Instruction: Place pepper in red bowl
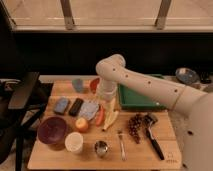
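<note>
Gripper (106, 98) hangs at frame centre, and it is part open. The pepper (100, 116) lies on the board (50, 155) just below it, and the red bowl (93, 85) peeks out at its upper left.

Dim warm light, perhaps from overhead; claw (106, 99) in soft shade above the board (50, 156).

Bowls, two: red bowl (93, 85), maroon bowl (52, 130). Cups, three: white cup (74, 142), steel cup (101, 148), grey cup (78, 85); one each of pepper (100, 116), fork (121, 145), grape bunch (135, 126), green tray (142, 102). Gripper (106, 98), one, well above the table near the red bowl.
</note>
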`<state>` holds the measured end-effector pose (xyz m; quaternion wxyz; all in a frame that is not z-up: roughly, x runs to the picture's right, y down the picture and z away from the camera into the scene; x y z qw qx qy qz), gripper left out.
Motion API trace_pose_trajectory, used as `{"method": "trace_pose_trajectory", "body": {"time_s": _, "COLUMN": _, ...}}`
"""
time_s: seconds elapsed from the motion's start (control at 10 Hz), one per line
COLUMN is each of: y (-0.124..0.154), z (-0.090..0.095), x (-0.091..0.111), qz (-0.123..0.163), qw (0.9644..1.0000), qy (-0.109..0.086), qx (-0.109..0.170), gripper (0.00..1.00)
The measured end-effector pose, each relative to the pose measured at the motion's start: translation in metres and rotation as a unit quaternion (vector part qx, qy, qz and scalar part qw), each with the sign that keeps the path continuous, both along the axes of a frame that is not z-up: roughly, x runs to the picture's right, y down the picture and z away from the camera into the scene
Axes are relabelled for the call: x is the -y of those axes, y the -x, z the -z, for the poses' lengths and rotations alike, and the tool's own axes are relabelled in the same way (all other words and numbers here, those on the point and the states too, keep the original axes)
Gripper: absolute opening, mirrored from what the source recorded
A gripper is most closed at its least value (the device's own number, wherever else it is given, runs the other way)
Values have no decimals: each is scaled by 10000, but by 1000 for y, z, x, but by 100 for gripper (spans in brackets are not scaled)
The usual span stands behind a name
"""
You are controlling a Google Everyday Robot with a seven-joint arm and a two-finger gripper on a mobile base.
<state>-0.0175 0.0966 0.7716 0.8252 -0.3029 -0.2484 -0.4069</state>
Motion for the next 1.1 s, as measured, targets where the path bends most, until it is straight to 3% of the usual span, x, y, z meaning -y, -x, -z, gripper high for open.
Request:
{"method": "trace_pose_trajectory", "body": {"time_s": 0.2, "y": 17, "z": -20, "x": -7, "qz": 24, "qw": 9998, "qy": 18, "qx": 206, "gripper": 65}}
{"method": "trace_pose_trajectory", "body": {"time_s": 0.6, "y": 23, "z": -54, "x": -31, "qz": 3, "qw": 9994, "qy": 190, "qx": 284, "gripper": 65}}
{"method": "trace_pose_trajectory", "body": {"time_s": 0.9, "y": 28, "z": -66, "x": -46, "qz": 247, "qw": 9979, "qy": 339, "qx": 485, "gripper": 65}}
{"method": "trace_pose_trajectory", "body": {"time_s": 1.1, "y": 22, "z": -73, "x": -51, "qz": 307, "qw": 9976, "qy": 388, "qx": 475, "gripper": 65}}
